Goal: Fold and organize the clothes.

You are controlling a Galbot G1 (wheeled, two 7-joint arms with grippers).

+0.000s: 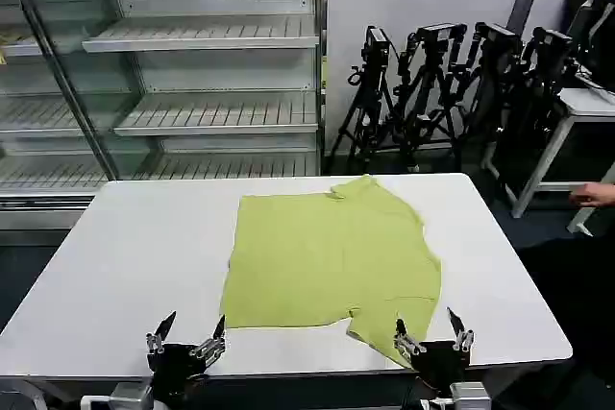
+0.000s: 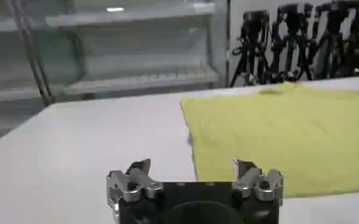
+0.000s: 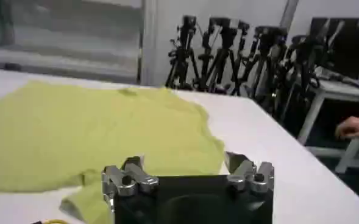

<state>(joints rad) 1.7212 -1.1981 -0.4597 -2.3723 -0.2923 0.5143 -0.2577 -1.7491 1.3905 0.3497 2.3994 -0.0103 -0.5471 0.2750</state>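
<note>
The lime yellow-green T-shirt lies spread flat on the white table, plain side up, with one sleeve reaching toward the near right edge. My left gripper hovers open at the table's near edge, just left of the shirt's near-left corner. My right gripper is open at the near edge too, above the shirt's near-right sleeve. Both hold nothing. The left wrist view has the left gripper astride the shirt's side edge. In the right wrist view the right gripper sits over the shirt.
Empty white wire shelves stand behind the table at back left. Several black camera tripods crowd the back right beside a white side table. A person's hand shows at the far right edge. Bare tabletop lies left of the shirt.
</note>
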